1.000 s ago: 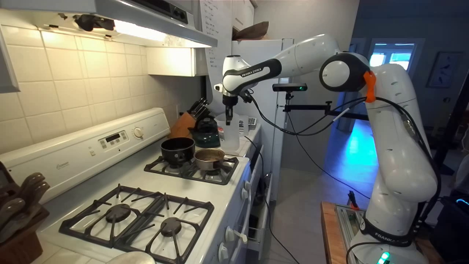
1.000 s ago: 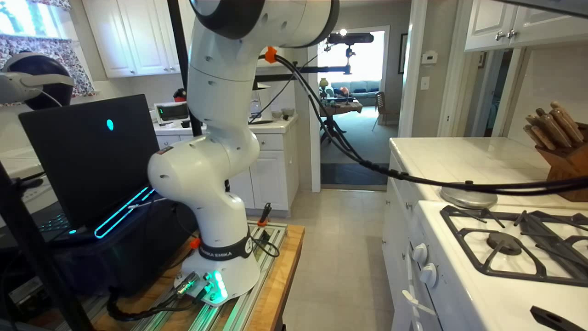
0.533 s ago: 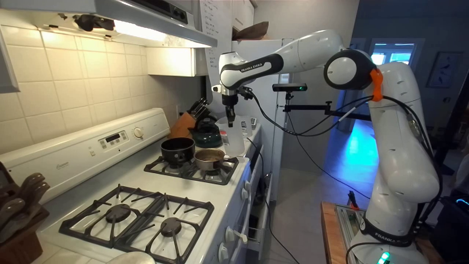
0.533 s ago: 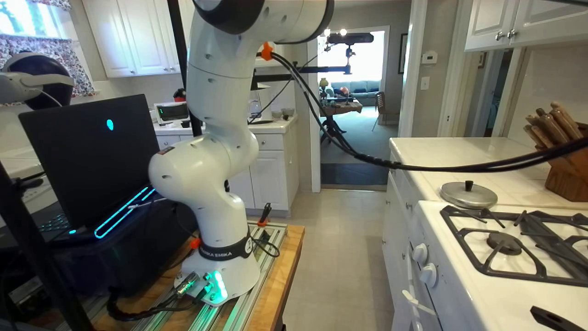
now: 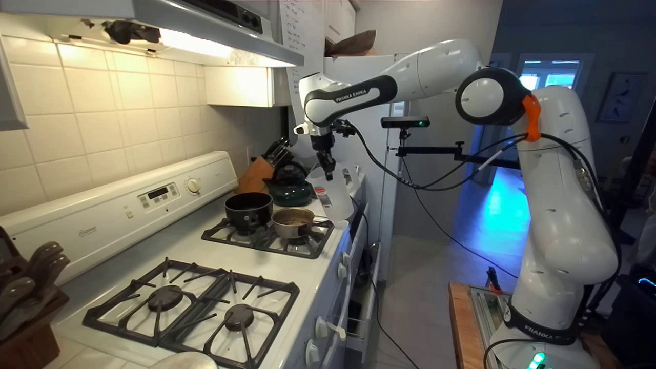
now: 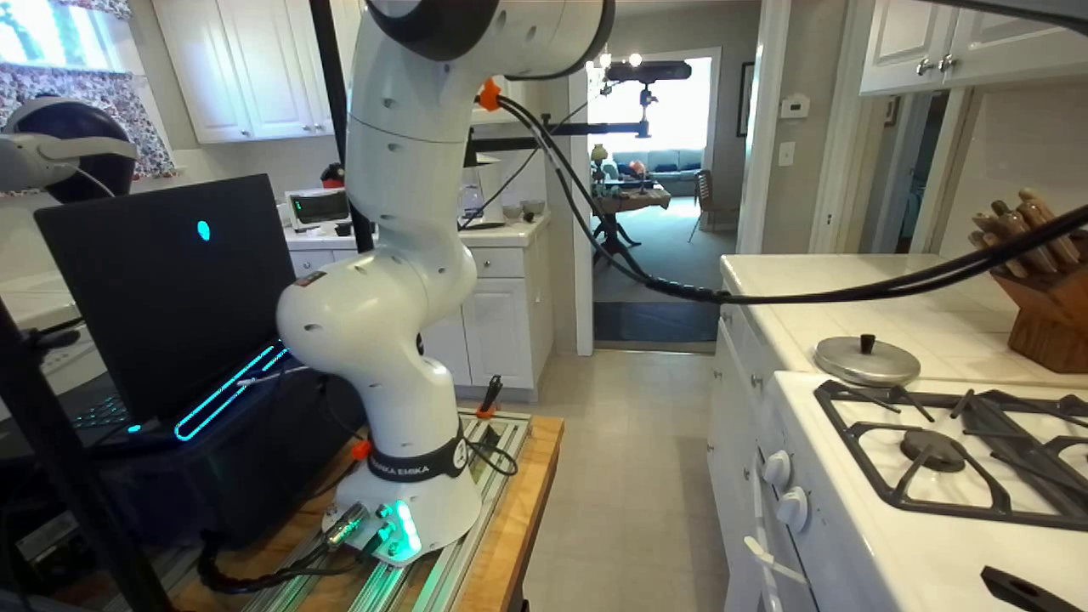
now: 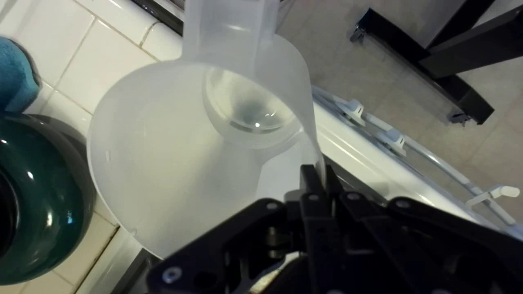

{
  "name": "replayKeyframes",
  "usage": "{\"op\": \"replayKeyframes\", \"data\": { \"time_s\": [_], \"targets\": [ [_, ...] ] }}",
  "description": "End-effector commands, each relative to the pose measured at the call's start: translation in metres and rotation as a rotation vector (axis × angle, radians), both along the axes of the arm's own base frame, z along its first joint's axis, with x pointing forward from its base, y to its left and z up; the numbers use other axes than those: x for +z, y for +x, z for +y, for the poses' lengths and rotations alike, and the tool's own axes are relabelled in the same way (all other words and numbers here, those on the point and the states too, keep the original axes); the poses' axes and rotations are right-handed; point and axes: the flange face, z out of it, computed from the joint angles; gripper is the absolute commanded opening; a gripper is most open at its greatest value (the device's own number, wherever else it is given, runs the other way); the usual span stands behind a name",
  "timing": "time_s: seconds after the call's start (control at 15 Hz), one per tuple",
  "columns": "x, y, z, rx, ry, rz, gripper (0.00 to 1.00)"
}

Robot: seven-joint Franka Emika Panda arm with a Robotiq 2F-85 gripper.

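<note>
White wall tiles backed a kitchen gas stove, under a lit range hood. At the stove's far end, in an exterior view, stood a black pot on the left and a smaller metal saucepan on the right. Beyond them sat a dark green kettle, with a wooden knife block to its left.

The robot arm reached in from the right, and its gripper had its jaws pinched together on the rim of a translucent plastic pitcher, only the thin wall between them. The pitcher was tilted at the stove's far right corner, just right of the saucepan, its mouth toward the left and its base toward the right; whether the base touched anything could not be told. The wrist view looked down into the mouth, with the kettle close by at the left.

In an exterior view, a laptop stood at the left of the arm, and a pot lid lay at the right near a second knife block.
</note>
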Motion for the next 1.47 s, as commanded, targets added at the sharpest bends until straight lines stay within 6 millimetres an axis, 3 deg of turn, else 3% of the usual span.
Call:
{"op": "replayKeyframes", "data": {
  "time_s": [0.0,0.87,1.4],
  "targets": [
    [0.006,0.004,0.008,0.081,-0.068,0.078,0.01],
    [-0.019,0.04,0.054,0.396,-0.21,0.246,0.01],
    [-0.025,0.046,0.065,0.557,-0.33,0.362,0.01]
  ]
}}
